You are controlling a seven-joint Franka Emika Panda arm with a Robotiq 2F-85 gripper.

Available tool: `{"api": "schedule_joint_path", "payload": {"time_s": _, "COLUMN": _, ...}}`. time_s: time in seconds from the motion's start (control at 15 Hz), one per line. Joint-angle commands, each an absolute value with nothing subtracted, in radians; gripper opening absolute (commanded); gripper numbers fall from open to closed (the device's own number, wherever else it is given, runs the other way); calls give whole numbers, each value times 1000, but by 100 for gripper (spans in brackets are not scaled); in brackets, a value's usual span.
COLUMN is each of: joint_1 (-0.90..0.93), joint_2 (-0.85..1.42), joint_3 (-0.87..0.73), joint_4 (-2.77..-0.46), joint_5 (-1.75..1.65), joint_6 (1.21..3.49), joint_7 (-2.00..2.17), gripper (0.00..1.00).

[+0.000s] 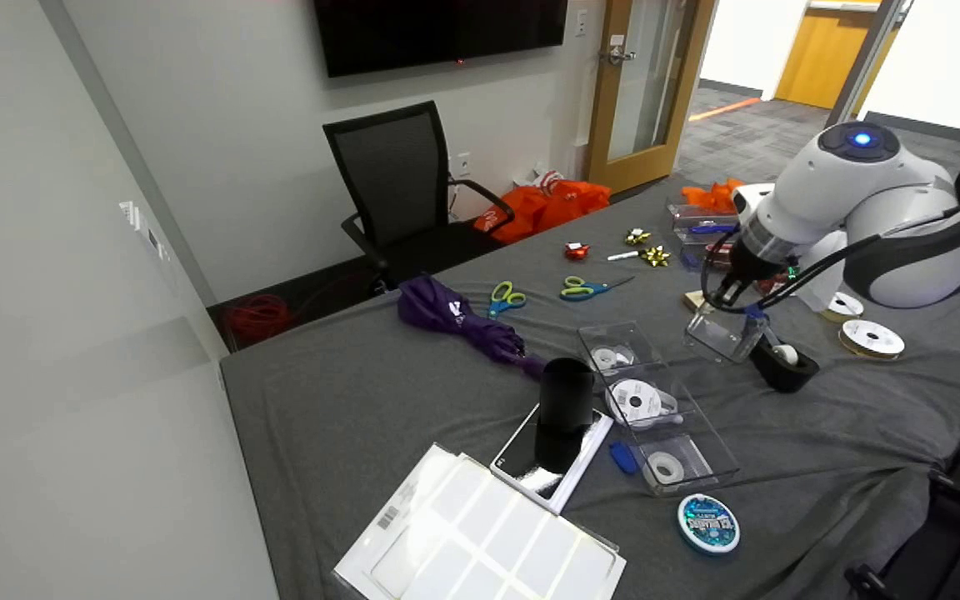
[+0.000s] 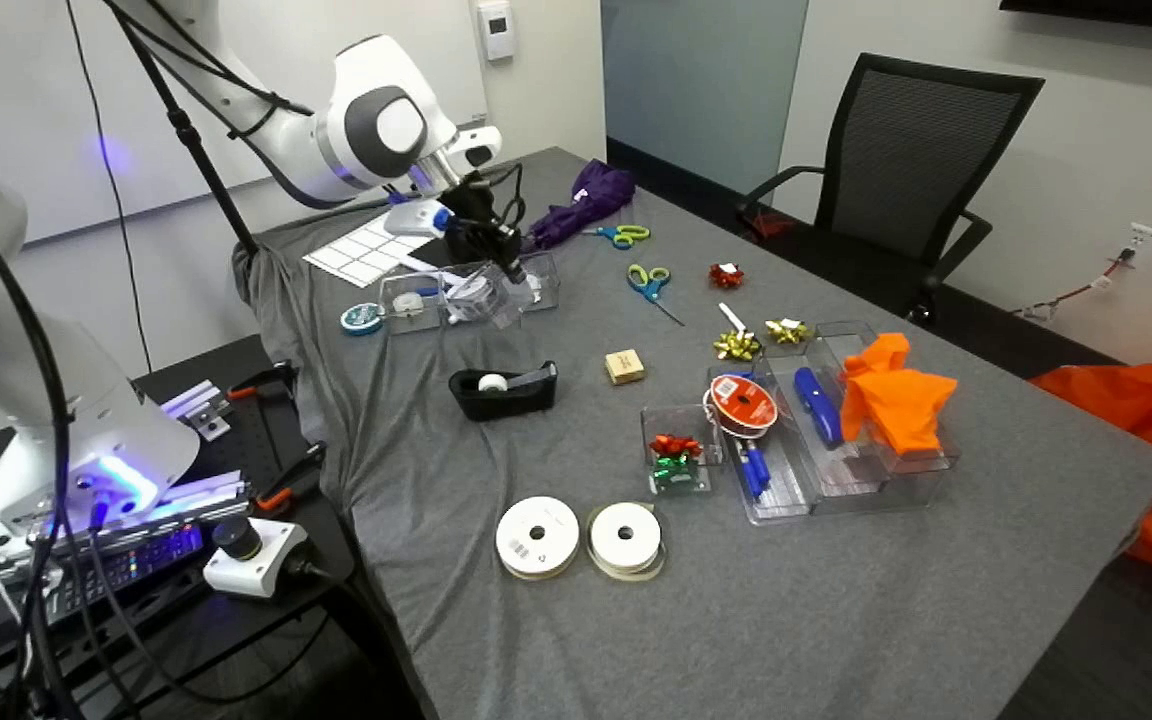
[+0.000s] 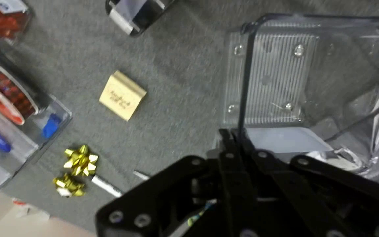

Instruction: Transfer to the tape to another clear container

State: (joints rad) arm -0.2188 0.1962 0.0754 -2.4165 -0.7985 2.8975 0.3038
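Table (image 1: 338, 400): covered in grey cloth and pretty packed, black chair (image 1: 388, 175) seen behind it in both exterior views.
Tray (image 1: 709, 477): clear, three compartments in a row, sat on the table.
Tape (image 1: 655, 468): small white ring, lying in one end compartment of the tray. A lookalike ring (image 1: 599, 360) can be seen in the opposite end, so which one is meant can't be told.
Spool (image 1: 626, 404): white, kept in the tray's middle compartment, way bigger than either ring.
Hand (image 3: 237, 138): fingertips pinched right together, with just the thin rim of a clear box (image 1: 717, 337) trapped between them.
Box: held tilted above the table, seen between the tray and a black dispenser (image 2: 501, 403) in an exterior view.
Dispenser: small white roll (image 2: 492, 383) loaded in it, yellow block (image 2: 624, 368) near it.
Ribbon reels (image 2: 521, 545): two, white-faced, placed side by side, well apart from the tray.
Teal disc (image 1: 708, 525): just beside the tray's end.
Scissors (image 2: 648, 290): two pairs, blue and lime, one near the purple umbrella (image 2: 591, 205).
Organiser (image 2: 856, 485): clear, orange cloth (image 2: 896, 400) flopped over part of it.
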Motion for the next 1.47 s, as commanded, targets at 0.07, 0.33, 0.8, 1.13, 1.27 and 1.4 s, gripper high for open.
{"api": "schedule_joint_path", "payload": {"time_s": 0.07, "joint_1": -276, "joint_2": 281, "joint_3": 208, "joint_4": -2294, "joint_5": -433, "joint_6": 2589, "joint_7": 37, "gripper": 1}}
{"api": "schedule_joint_path", "payload": {"time_s": 0.33, "joint_1": -139, "joint_2": 251, "joint_3": 93, "joint_4": -2220, "joint_5": -230, "joint_6": 2420, "joint_7": -122, "gripper": 1}}
{"api": "schedule_joint_path", "payload": {"time_s": 0.8, "joint_1": -50, "joint_2": 247, "joint_3": -52, "joint_4": -2250, "joint_5": -487, "joint_6": 2516, "joint_7": -61, "gripper": 1}}
{"api": "schedule_joint_path", "payload": {"time_s": 1.13, "joint_1": -59, "joint_2": 301, "joint_3": -108, "joint_4": -2294, "joint_5": -547, "joint_6": 2760, "joint_7": -47, "gripper": 1}}
{"api": "schedule_joint_path", "payload": {"time_s": 1.27, "joint_1": -39, "joint_2": 331, "joint_3": -147, "joint_4": -2305, "joint_5": -573, "joint_6": 2853, "joint_7": -14, "gripper": 1}}
{"api": "schedule_joint_path", "payload": {"time_s": 1.4, "joint_1": -38, "joint_2": 323, "joint_3": -137, "joint_4": -2289, "joint_5": -517, "joint_6": 2795, "joint_7": -61, "gripper": 4}}
